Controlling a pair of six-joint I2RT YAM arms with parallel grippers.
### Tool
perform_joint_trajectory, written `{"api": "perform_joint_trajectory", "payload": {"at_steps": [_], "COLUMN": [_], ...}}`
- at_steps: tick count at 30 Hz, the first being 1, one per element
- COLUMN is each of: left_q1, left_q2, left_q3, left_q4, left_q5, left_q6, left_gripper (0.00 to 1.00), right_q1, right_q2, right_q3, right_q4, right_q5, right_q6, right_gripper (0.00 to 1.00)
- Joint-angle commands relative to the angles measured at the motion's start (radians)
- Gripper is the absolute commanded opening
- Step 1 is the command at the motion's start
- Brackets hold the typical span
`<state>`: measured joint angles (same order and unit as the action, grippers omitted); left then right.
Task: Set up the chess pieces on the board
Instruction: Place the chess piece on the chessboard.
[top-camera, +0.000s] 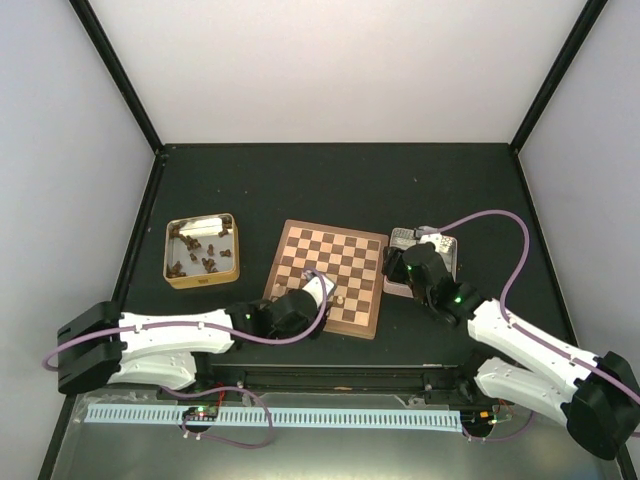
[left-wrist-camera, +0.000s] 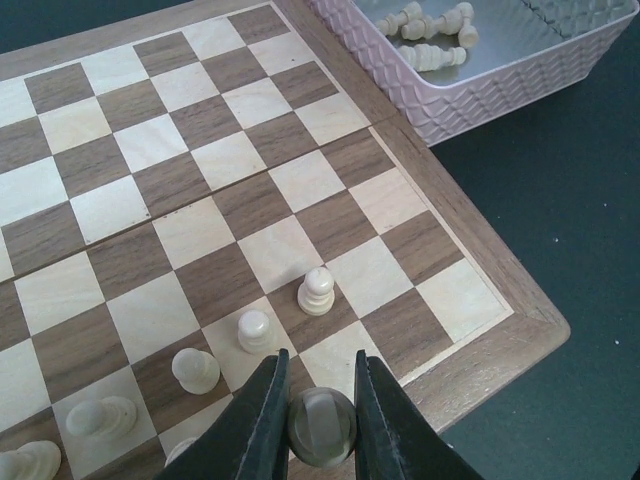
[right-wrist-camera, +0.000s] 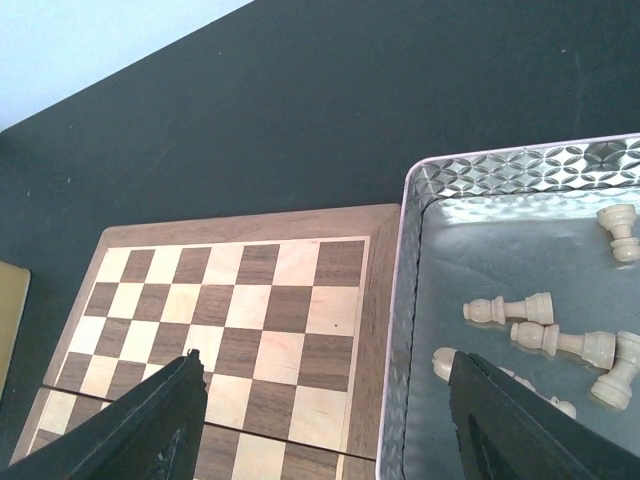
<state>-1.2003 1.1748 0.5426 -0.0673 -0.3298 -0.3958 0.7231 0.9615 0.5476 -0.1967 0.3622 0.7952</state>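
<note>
Black table (top-camera: 400, 190): left pincer (left-wrist-camera: 320, 385) tight on an end-on pale piece (left-wrist-camera: 322, 428) over the board (left-wrist-camera: 200, 150); right pincer (right-wrist-camera: 322, 365) spread.

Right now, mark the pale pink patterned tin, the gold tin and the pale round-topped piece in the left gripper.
pale pink patterned tin (left-wrist-camera: 490, 95): left wrist view, embossed side wall.
gold tin (top-camera: 203, 281): top view, near rim.
pale round-topped piece (left-wrist-camera: 321, 427): left wrist view, its rounded top.

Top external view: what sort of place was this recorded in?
Probably a purpose-built robot test enclosure: plain white wall panels between black frame posts, a dark matte table, and the left arm and right arm bolted at its near edge.
</note>
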Motion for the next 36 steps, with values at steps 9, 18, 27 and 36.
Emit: {"api": "perform_joint_trajectory", "payload": {"at_steps": [9,18,27,36], "left_q1": [-0.007,-0.006,-0.006,-0.006], "left_q2": [0.054,0.100,0.136,0.117], "left_q3": [-0.053,-0.059,-0.064,-0.053], "left_q4": [0.185,0.188,0.181,0.167], "left_q5": [-0.072,-0.068,-0.092,-0.085], "left_q6": [0.036,0.019,0.014,0.019], "left_gripper": [0.07,0.09,0.24,0.33], "right_q1": [-0.020,-0.032,-0.040,-0.045], "right_q2": [0.009,0.015,0.022,0.018], "right_q3": [0.002,0.000,0.001,-0.002], "right_q4": [0.012,0.011,0.017,0.017], "right_q5": [-0.006,-0.019,-0.031,-0.045], "right_q6": [0.015,0.013,0.010,0.010], "right_gripper": [0.67,0.68,0.68,0.68]}}
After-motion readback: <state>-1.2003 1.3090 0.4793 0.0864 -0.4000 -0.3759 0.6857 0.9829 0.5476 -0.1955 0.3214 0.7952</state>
